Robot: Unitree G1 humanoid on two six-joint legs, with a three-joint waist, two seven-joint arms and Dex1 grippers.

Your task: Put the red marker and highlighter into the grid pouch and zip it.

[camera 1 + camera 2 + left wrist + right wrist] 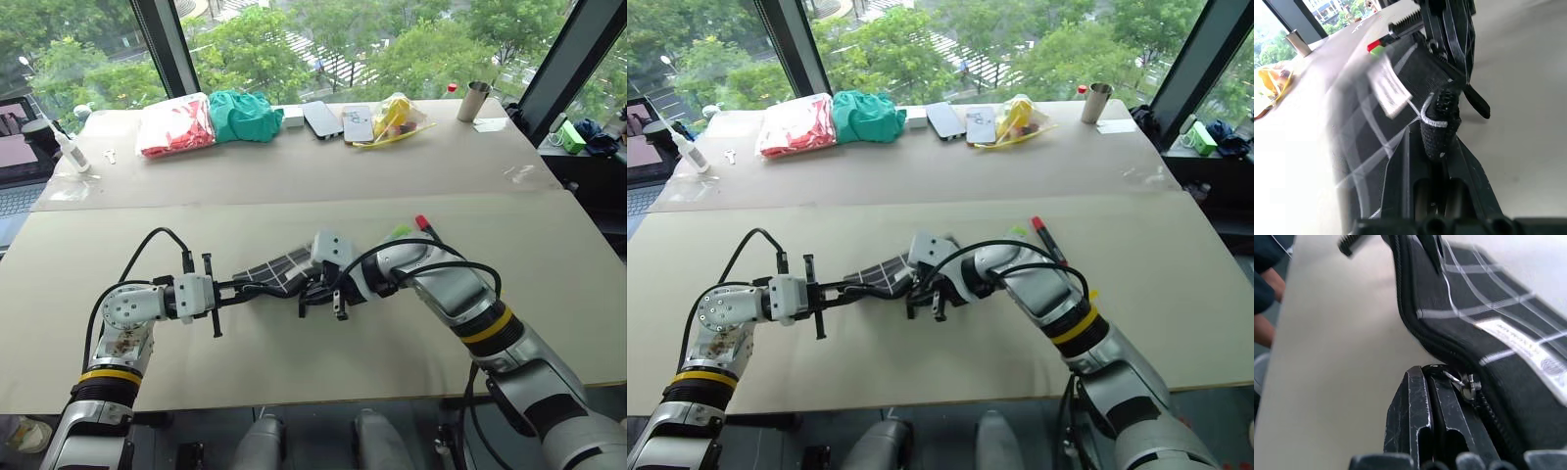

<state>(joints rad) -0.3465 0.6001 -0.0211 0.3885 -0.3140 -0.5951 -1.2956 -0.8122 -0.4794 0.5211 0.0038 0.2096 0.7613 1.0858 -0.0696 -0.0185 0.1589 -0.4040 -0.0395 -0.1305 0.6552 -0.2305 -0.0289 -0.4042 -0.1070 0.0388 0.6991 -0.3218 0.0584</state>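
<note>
Right wrist view: right pincer pinches the woven grid pouch's zip pull; left pincer grips its corner

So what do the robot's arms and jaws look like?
Both arms are silver-grey metal with rounded joints. Each has a yellow-and-black band and looping black cables. The left gripper and right gripper sit on pale grey wrist blocks and end in two flat black fingers, scuffed and scratched along the edges.
</note>
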